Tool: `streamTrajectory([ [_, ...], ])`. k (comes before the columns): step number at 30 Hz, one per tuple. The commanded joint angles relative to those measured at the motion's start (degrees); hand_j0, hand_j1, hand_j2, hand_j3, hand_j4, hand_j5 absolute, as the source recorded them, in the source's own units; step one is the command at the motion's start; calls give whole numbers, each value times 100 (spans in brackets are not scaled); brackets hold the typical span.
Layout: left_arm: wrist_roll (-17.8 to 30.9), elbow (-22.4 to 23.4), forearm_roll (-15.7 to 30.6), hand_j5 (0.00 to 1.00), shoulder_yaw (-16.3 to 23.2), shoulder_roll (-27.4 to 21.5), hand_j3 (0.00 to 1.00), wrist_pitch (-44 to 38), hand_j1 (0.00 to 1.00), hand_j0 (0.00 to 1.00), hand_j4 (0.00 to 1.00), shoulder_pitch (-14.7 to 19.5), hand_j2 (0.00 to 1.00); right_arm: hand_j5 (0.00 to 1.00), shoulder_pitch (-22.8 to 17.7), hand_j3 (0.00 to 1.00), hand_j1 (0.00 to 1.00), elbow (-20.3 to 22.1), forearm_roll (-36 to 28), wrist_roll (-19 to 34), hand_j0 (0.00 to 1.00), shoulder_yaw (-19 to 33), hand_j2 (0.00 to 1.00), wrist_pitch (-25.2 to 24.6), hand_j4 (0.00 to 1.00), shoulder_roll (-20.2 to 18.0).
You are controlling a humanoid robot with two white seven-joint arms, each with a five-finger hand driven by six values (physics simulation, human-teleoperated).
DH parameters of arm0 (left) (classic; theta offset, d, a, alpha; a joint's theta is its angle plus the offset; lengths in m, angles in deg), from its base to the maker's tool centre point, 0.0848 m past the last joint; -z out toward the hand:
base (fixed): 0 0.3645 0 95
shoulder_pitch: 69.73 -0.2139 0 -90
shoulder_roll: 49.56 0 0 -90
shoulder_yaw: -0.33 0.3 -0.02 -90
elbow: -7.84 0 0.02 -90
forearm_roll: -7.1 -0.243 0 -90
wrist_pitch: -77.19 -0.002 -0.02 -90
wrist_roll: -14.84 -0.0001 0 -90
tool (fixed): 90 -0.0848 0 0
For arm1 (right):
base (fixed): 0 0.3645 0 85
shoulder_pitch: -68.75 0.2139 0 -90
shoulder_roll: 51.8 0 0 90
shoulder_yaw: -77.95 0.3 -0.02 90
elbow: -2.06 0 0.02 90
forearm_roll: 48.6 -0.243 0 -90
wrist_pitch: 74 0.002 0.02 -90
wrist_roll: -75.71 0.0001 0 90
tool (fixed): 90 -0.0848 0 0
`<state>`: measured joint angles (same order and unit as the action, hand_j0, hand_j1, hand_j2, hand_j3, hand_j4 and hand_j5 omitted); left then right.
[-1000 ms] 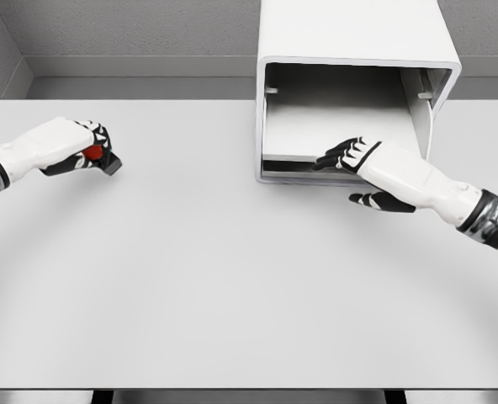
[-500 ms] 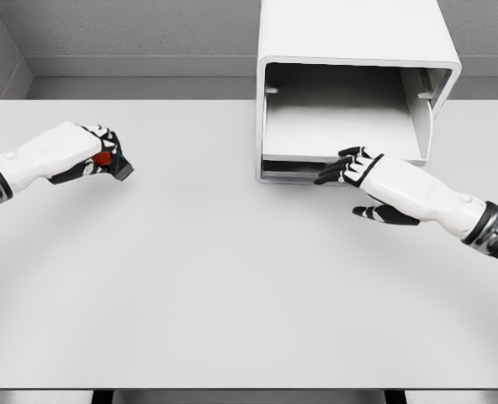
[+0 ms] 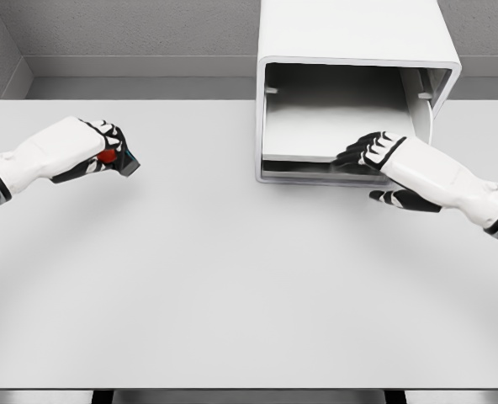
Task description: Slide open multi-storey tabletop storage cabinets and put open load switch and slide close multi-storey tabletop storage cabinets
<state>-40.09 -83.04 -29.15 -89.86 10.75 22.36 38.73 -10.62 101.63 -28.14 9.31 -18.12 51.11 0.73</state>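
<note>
- The white bench (image 3: 232, 286) fills the lower frame.
- At mid-left, the left hand (image 3: 85, 150) has its fingers curled around the red-and-dark load switch (image 3: 116, 159).
- At mid-right, the right hand (image 3: 384, 160) rests loosely spread fingers on the open drawer (image 3: 316, 139).
- The drawer belongs to the white storage cabinet (image 3: 350, 34) at upper right.

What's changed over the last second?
The left hand, shut on the load switch, carried it rightward toward the cabinet. The right hand shifted right along the drawer tray's front edge. Cabinet and table stayed put.
</note>
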Motion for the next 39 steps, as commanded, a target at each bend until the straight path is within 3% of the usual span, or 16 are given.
streamTrajectory([
  [1,-7,-115,39,29,-16,-2,29,-17,29,29,29,-9,29,79,9,79,79,-17,-50,5,79,1,79,-12,79,29],
  [5,-7,-273,39,29,-16,7,29,-17,29,29,29,-18,29,78,44,78,78,-43,38,31,78,-35,78,-12,78,231],
  [10,-7,-291,127,29,-16,16,29,-17,29,29,29,-26,29,78,44,78,78,-8,-50,22,78,1,78,-12,78,214],
  [11,-7,-352,127,29,-16,16,29,-17,29,29,29,-26,29,74,44,74,74,1,-59,14,74,9,74,-12,74,196],
  [17,-7,-466,162,29,-7,42,29,-17,29,29,29,-35,29,73,-61,73,73,10,-393,-13,73,493,73,-12,73,178],
  [22,-7,-695,250,29,-7,51,29,-17,29,29,29,-53,29,69,-184,69,69,10,-472,-39,69,519,69,-12,69,196],
  [31,-7,-1038,294,29,-7,112,29,-17,29,29,29,-53,29,72,-281,72,72,27,-727,-48,72,554,72,-12,72,187],
  [39,-7,-1222,373,30,-7,200,30,-17,30,30,30,0,30,77,-386,77,77,27,-1360,-39,77,1222,77,-12,77,55],
])
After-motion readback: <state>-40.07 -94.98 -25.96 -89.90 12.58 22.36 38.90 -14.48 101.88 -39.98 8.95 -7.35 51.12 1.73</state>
